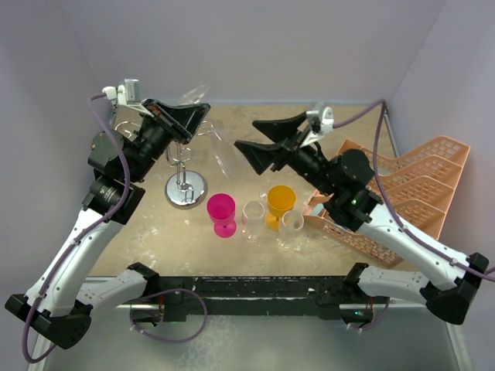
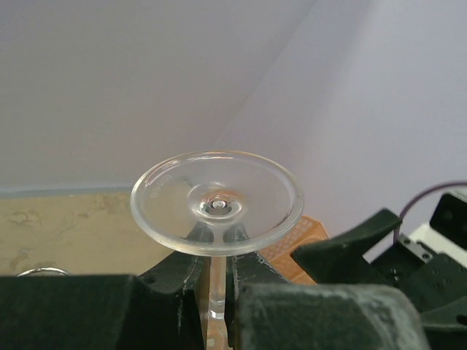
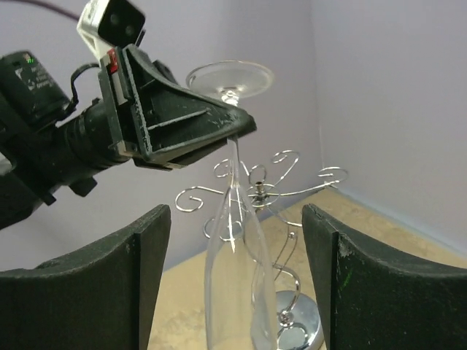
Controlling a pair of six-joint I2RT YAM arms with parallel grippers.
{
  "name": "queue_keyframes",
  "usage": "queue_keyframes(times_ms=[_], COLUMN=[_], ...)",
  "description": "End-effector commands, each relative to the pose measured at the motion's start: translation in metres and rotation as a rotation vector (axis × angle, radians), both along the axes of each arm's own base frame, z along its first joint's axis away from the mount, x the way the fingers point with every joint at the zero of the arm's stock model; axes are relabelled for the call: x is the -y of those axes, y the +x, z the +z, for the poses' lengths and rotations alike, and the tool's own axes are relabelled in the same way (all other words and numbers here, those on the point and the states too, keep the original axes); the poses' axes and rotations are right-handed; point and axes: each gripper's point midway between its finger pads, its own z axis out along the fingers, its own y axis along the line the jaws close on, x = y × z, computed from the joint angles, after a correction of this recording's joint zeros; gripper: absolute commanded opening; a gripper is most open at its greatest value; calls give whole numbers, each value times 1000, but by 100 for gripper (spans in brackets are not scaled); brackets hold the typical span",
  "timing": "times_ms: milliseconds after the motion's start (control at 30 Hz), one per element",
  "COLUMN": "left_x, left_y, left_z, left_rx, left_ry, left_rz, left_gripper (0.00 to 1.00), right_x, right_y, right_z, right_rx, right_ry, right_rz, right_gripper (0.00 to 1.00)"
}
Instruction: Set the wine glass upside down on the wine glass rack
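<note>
Your left gripper (image 3: 235, 133) is clamped on the stem of the clear wine glass (image 3: 237, 277) (foot up, bowl hanging down), just beside the scroll arms of the chrome wine glass rack (image 3: 266, 191). Your right gripper (image 1: 246, 134) has its jaws spread wide, facing the bowl.

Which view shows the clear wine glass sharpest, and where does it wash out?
Left wrist: the wine glass has a crisp foot with bright rim highlights, while the left gripper around its stem is dark and a little soft. Right wrist: the bowl is see-through, and the wine glass rack shows through it. Top external: the bowl nearly vanishes against the tan table top.
</note>
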Motion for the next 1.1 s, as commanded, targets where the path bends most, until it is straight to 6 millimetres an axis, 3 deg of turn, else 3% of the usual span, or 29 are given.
queue_keyframes(times_ms=[0, 500, 833, 1067], left_x=[17, 24, 28, 26], left_y=[-35, -54, -66, -67], left_z=[26, 8, -2, -11], left_rx=[159, 224, 244, 229], left_ry=[92, 209, 244, 270], left_rz=[-165, -241, -300, -294], left_gripper=[0, 0, 0, 0], right_x=[-34, -68, -77, -83], right_y=[-8, -6, 6, 5], right_z=[-7, -8, -6, -11], right_rx=[60, 9, -1, 2], right_ry=[-164, -150, -147, -158], right_rz=[138, 265, 251, 279], right_gripper=[73, 56, 54, 36])
